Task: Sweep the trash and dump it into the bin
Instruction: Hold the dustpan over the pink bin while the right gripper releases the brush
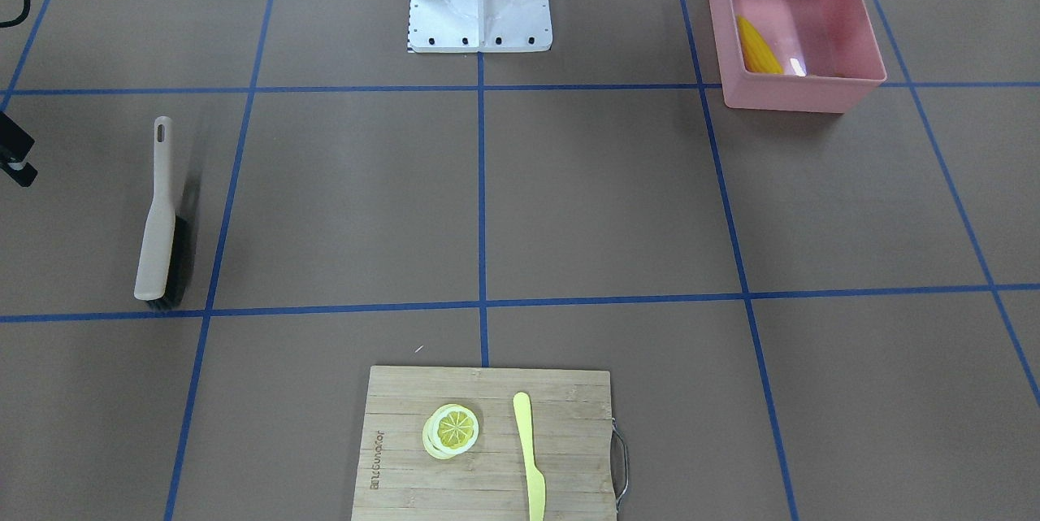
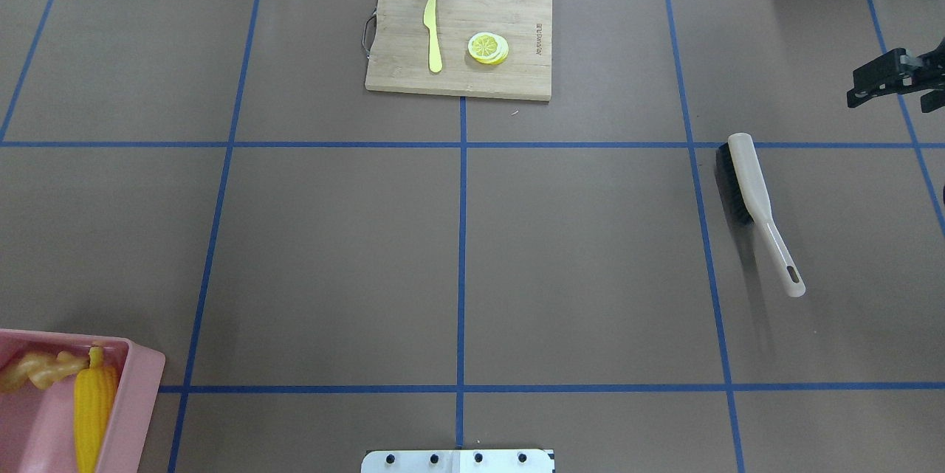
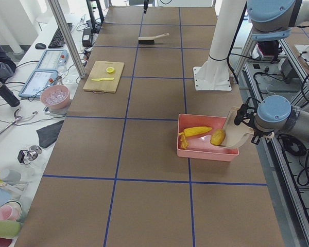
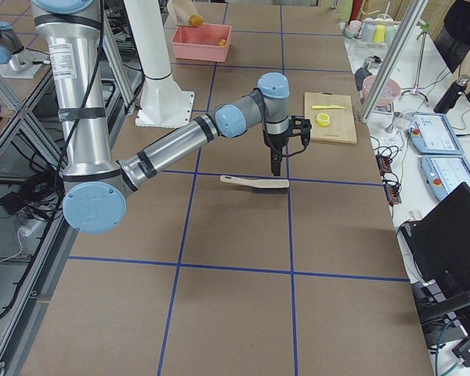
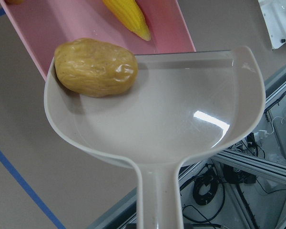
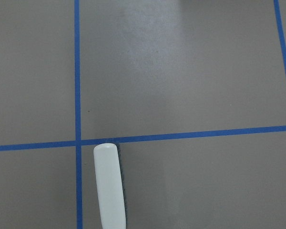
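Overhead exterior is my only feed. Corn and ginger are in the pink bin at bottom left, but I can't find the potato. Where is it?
Observer: The potato lies in the dustpan, right at its front lip.
Operator: Is the pan over the bin?
Observer: Yes. In the left-side view it slopes down with its lip over the bin at the robot-side wall.
Operator: Anything else in the pan?
Observer: No. The left wrist view shows only the potato, and the rest of the pan is bare.
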### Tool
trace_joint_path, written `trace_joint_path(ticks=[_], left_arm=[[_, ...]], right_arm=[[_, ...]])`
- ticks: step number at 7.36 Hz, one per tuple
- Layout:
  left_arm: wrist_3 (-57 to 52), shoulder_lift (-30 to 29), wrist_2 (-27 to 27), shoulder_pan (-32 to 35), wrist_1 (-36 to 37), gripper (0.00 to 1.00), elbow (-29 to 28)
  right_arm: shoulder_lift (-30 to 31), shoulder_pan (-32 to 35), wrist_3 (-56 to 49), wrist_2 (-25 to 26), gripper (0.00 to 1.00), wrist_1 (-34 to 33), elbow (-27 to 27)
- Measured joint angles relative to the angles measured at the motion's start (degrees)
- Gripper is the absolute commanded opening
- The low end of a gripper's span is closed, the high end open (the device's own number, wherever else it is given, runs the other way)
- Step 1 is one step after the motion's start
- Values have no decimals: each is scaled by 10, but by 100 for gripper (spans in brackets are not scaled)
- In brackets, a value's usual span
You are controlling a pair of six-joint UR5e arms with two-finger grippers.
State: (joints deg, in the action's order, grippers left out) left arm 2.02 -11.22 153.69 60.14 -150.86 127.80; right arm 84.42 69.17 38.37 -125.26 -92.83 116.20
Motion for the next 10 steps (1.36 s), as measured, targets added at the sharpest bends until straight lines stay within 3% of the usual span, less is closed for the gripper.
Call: trace_joint_path(ticks=[6, 10], left_arm=[[-80, 1, -6, 6, 12, 1, 18], [-99, -21, -82, 26, -96, 2, 30]], right_arm=[[1, -1, -1, 2, 100, 0, -3], [2, -2, -1, 9, 100, 0, -6]])
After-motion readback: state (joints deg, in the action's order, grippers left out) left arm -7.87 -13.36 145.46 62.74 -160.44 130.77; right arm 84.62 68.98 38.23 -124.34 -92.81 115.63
